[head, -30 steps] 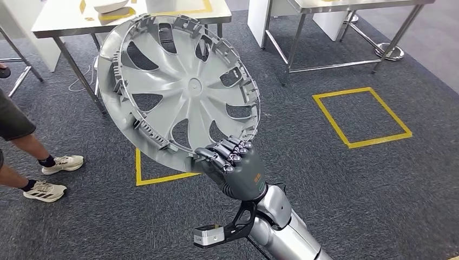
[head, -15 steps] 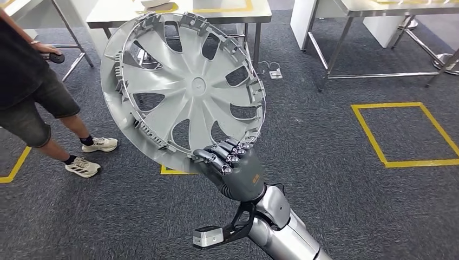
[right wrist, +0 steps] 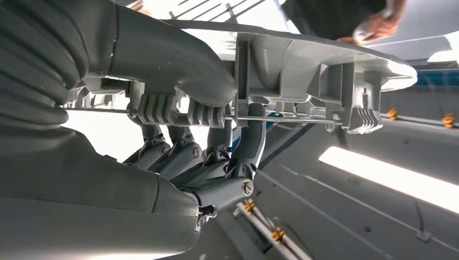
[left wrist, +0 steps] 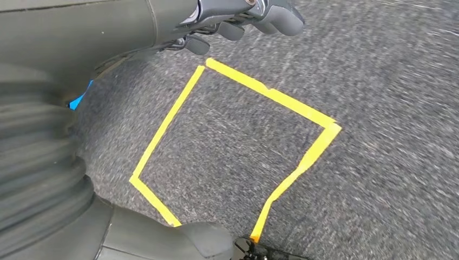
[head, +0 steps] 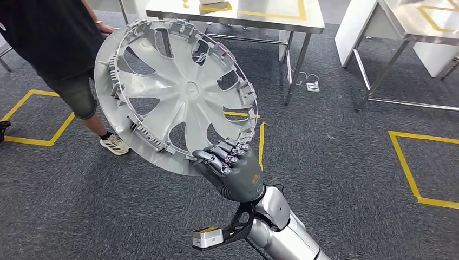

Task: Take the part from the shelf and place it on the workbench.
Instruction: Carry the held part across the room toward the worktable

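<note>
Right hand (head: 234, 169): fingers closed over lower rim of grey wheel cover (head: 173, 92), held upright above carpet (head: 346, 162). Left hand (left wrist: 238, 19): fingers curled in, nothing held. Person (head: 54, 38) beside steel tabletop (head: 243, 15) beyond.

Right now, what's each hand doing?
Right hand: holds the grey wheel cover by its rim.
Left hand: fingers curled, nothing in them.

The part (head: 176, 92) stands before the workbench (head: 281, 19), person (head: 51, 43) left.
</note>
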